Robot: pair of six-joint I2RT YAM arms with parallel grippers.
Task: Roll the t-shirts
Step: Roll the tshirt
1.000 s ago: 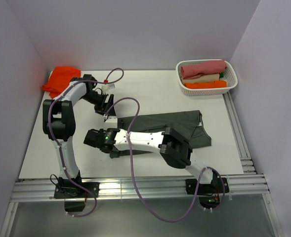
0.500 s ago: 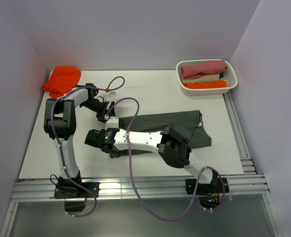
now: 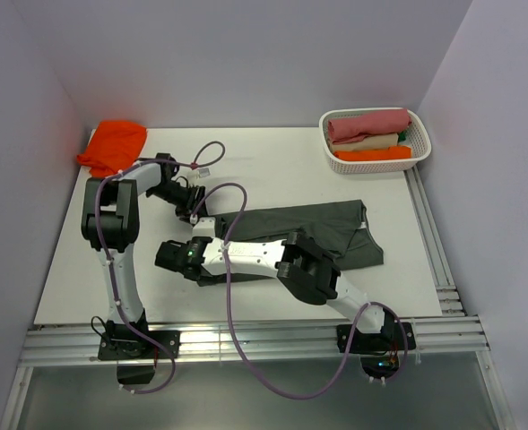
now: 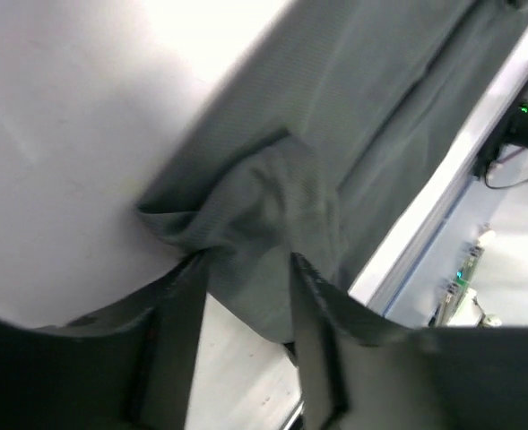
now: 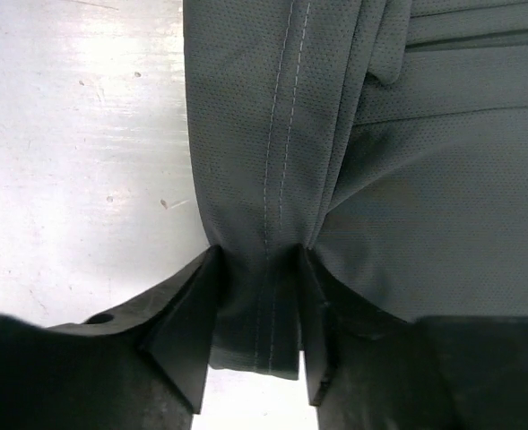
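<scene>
**A:** What is the largest thing here?

**B:** The flat white worktop (image 3: 272,170). On its middle and right part lies the dark charcoal-grey cloth t-shirt (image 3: 326,228), folded into a long band that lies flat for most of its length.

**A:** And the second shirt?

**B:** The bright orange-red cloth t-shirt (image 3: 116,143) lies crumpled in the far left corner, well apart from the grey one. In the far right corner stands a white plastic mesh basket (image 3: 422,143) with rolled cloths (image 3: 368,124) inside: pink, cream and orange.

**A:** How are the tools?

**B:** Both are at the left end of the grey shirt. The left tool (image 4: 244,273) is closing on a gathered fold of it. The right tool (image 5: 259,269) is closing on the stitched hem — the cloth sits loose between its two fingers.
</scene>
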